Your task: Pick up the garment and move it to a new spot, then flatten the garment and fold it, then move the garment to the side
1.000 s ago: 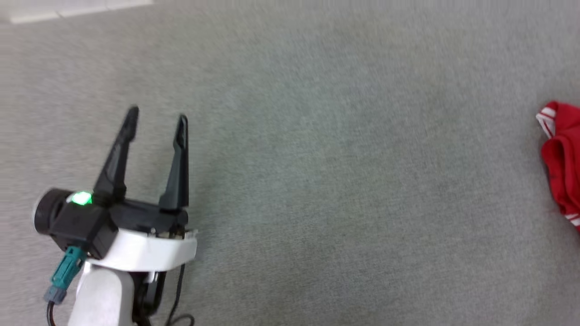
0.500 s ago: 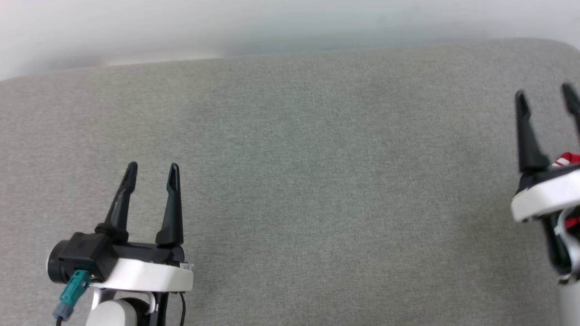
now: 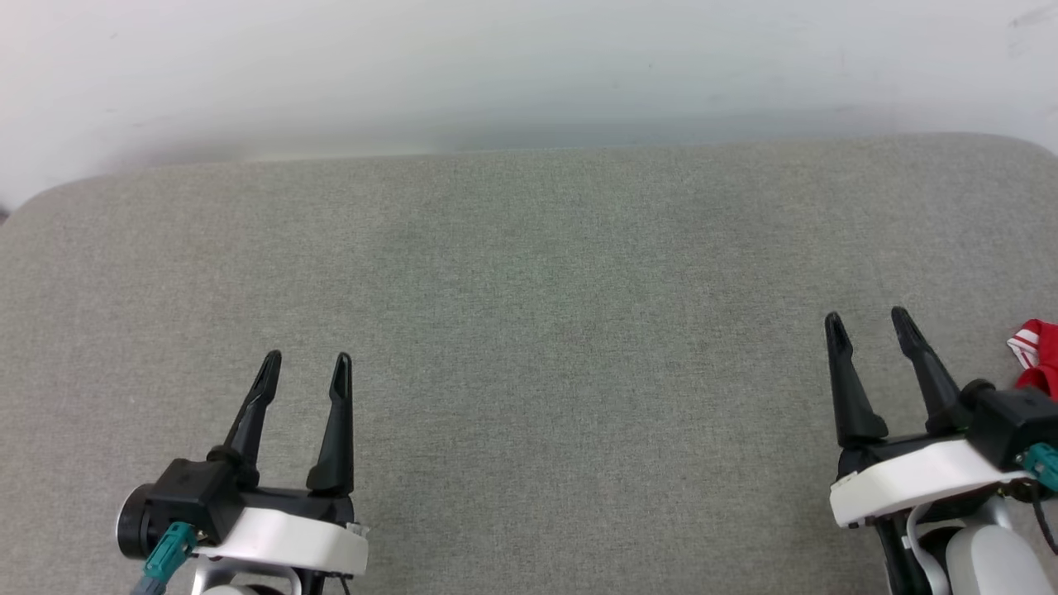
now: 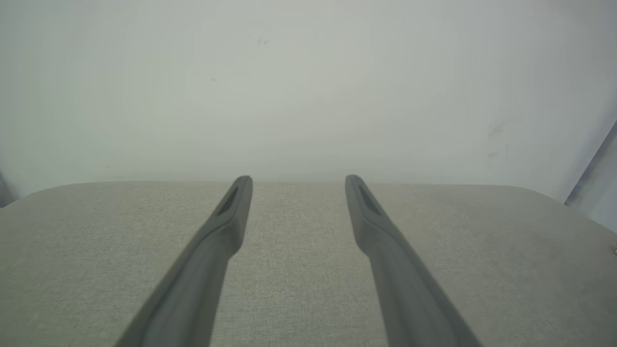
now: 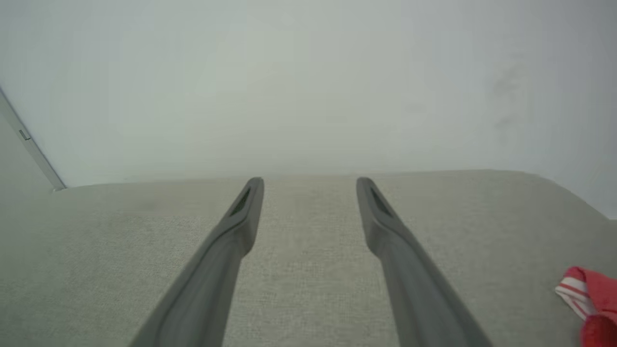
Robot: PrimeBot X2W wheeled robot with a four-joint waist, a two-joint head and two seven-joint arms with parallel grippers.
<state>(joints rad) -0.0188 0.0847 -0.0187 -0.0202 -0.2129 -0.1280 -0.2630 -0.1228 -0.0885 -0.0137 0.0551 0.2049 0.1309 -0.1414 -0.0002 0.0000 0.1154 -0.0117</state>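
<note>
A corner of the red garment (image 3: 1040,354) with red-white striped trim peeks in at the right edge of the head view, on the grey fabric surface (image 3: 529,330); the rest of it is out of frame. It also shows in the right wrist view, where the garment (image 5: 590,301) lies low at the right. My right gripper (image 3: 866,318) stands open just left of it, apart from it, nothing between its fingers (image 5: 241,217). At the lower left, far from the garment, my left gripper (image 3: 306,359) is open and holds nothing; its fingers (image 4: 231,212) point toward the wall.
A pale wall (image 3: 529,66) rises behind the surface's far edge. The grey surface has rounded far corners (image 3: 50,202). A pale vertical strip (image 5: 29,144) runs along the wall at the left of the right wrist view.
The head camera has tilted up and turned, bringing the wall and the right gripper into view. Both grippers stay open; the garment now shows beside the right gripper.
</note>
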